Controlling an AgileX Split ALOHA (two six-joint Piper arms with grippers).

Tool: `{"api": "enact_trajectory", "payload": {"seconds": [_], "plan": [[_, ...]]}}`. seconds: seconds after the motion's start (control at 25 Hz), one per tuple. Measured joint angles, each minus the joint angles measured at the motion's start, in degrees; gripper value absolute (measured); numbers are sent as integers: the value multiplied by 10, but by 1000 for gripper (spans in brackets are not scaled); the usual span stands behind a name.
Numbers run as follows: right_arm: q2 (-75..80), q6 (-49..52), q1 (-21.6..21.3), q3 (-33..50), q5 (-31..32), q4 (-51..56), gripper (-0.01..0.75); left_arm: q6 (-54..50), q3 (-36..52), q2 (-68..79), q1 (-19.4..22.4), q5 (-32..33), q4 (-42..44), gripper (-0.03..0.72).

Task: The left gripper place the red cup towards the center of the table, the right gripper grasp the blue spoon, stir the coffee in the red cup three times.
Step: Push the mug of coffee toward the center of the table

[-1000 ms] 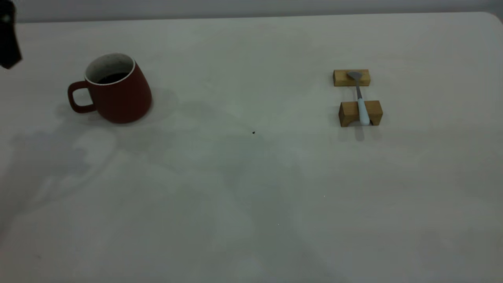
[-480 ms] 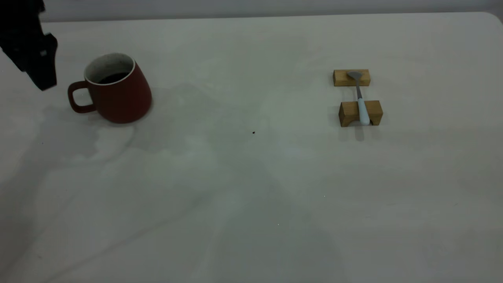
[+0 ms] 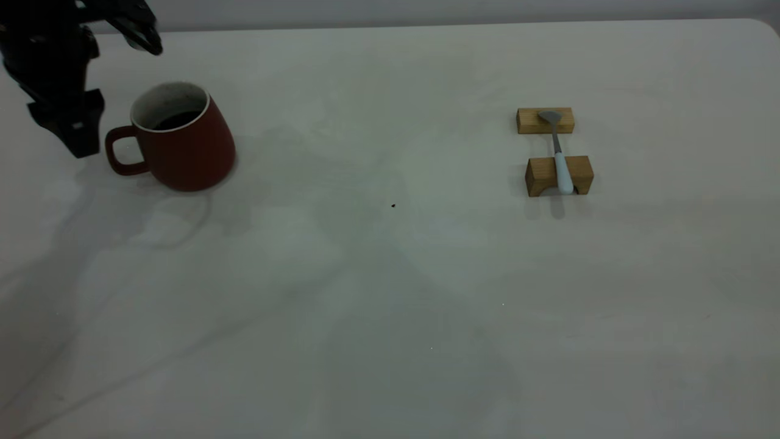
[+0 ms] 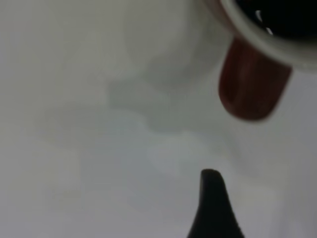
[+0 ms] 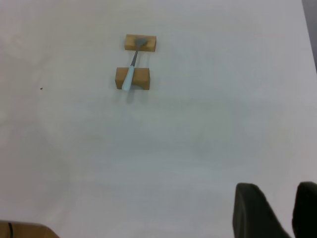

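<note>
Left gripper (image 3: 76, 131) has come down beside the handle of the red cup (image 3: 183, 137) near the counter's (image 3: 390, 292) left edge, jaw state unclear; a misjudged closing move could knock the cup and slop coffee (image 3: 175, 120); right gripper (image 5: 277, 210) parked, jaws apart.

No lettering, label, brand mark, number or sign can be read on anything in view. The mug (image 3: 180, 137), the spoon (image 3: 559, 152), the two wooden blocks (image 3: 559, 175) and the table (image 3: 390, 292) top all show plain, unmarked surfaces.
</note>
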Motion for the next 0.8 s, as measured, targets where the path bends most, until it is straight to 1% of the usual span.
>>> {"api": "enact_trajectory", "payload": {"seconds": [0.24, 0.44, 0.52, 0.68, 0.8], "plan": [[0, 0, 0, 0, 0, 0, 241, 12, -1, 16, -5, -50, 10, 594], [0, 0, 0, 0, 0, 0, 241, 14, -2, 27, -6, -64, 9, 593], [0, 0, 0, 0, 0, 0, 241, 14, -2, 31, -7, -65, 9, 581], [0, 0, 0, 0, 0, 0, 241, 15, -2, 40, -11, -77, 9, 514], [0, 0, 0, 0, 0, 0, 241, 15, -2, 44, -11, -86, 9, 419]]}}
